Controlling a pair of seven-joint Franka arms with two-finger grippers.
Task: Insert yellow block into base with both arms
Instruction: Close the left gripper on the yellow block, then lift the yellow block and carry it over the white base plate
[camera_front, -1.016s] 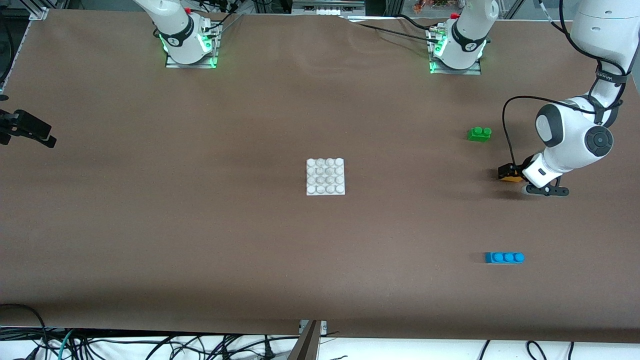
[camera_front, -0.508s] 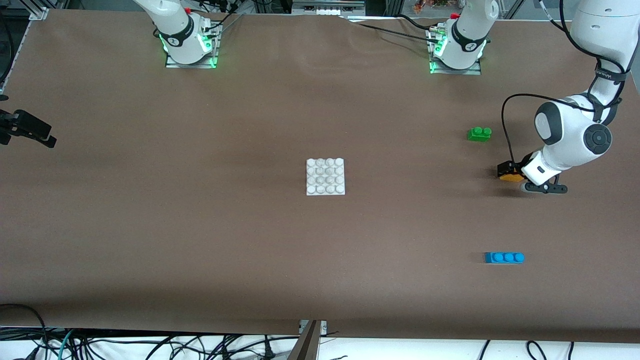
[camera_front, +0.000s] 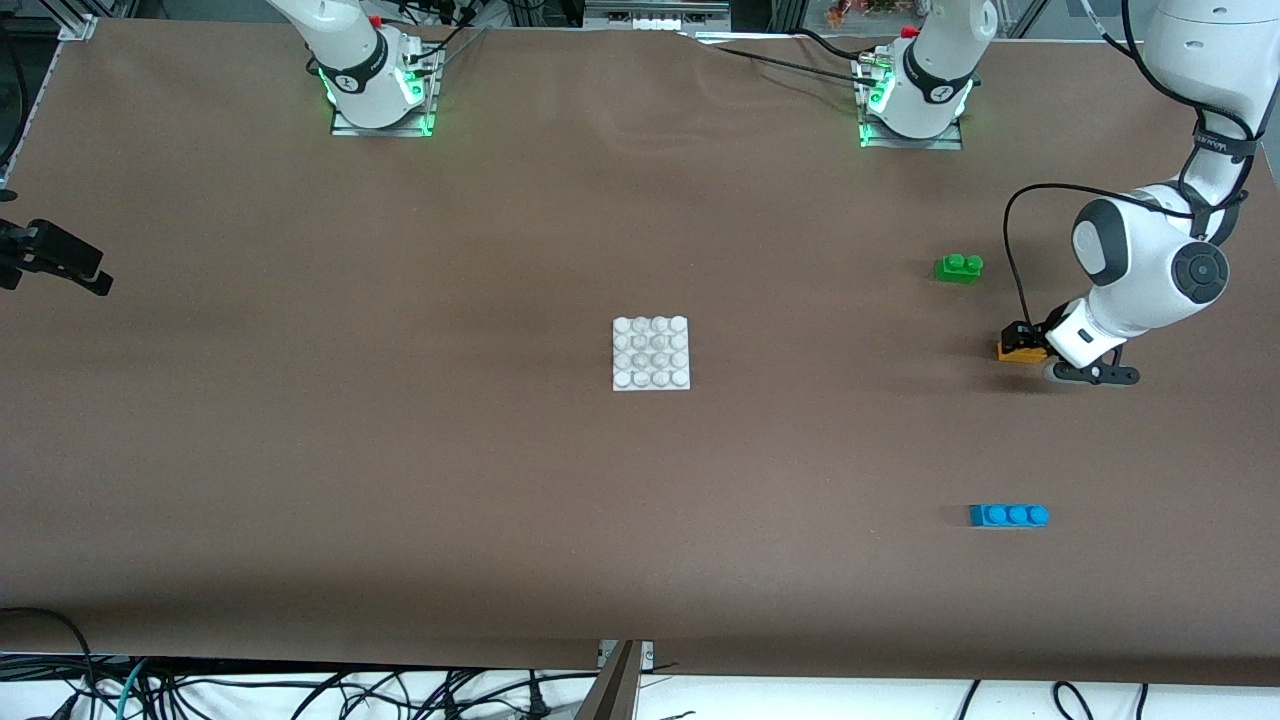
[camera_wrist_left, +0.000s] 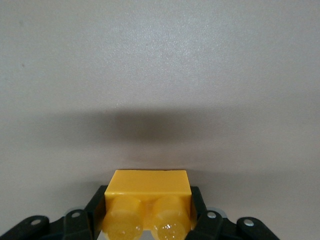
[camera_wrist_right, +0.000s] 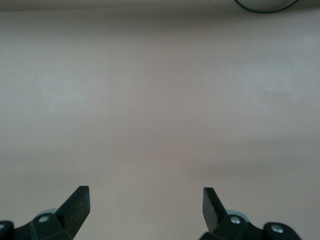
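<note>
Now closed, left pincer (camera_wrist_left: 148, 220) clamps yellow block (camera_wrist_left: 149, 189) (tabletop).

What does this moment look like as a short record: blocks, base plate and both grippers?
yellow block: on the table at the left arm's end, between the green and blue blocks
left gripper: shut on the yellow block, down at the table
right gripper: open, empty, over bare table; arm waiting
base: mid-table, nothing on its studs
green block: farther from the front camera than the yellow block
blue block: nearest the front camera
</note>
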